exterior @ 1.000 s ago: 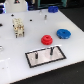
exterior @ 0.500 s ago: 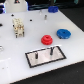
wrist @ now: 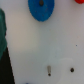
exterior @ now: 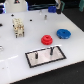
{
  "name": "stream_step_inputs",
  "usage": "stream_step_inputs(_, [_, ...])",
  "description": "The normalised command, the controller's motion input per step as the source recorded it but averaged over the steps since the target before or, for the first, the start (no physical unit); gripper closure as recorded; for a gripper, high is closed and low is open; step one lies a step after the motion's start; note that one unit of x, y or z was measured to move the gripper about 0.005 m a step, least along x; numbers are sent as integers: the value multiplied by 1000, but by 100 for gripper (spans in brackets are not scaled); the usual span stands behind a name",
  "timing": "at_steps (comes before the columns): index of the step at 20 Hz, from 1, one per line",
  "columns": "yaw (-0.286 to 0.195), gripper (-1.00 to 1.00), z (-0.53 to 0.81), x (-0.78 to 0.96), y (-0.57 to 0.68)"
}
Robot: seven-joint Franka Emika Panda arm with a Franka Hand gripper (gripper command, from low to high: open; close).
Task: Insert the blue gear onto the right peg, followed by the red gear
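In the exterior view the blue gear [exterior: 63, 33] lies flat on the white table, with the red gear [exterior: 46, 39] just to its left. In front of them lies the grey plate with a black border [exterior: 35, 60]. Two short dark pins stand on it: the right peg [exterior: 50, 50] and the left one [exterior: 38, 56]. The wrist view shows the blue gear [wrist: 41, 9] from above and a sliver of the red gear [wrist: 78, 1] at the picture's edge. Gripper fingers show in both views.
A white and tan block structure [exterior: 18, 27] stands at the exterior view's back left. A small dark upright object [exterior: 44, 16] is behind the gears. The wrist view shows a small dark stub [wrist: 49, 70], a dot [wrist: 72, 70] and a dark green edge [wrist: 2, 45].
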Motion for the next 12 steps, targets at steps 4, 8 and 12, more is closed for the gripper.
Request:
stream_step_inputs(4, [0, -100, -556, -103, 176])
stream_step_inputs(8, [0, -100, -551, -117, 65])
stream_step_inputs(12, [0, -100, -494, -152, -8])
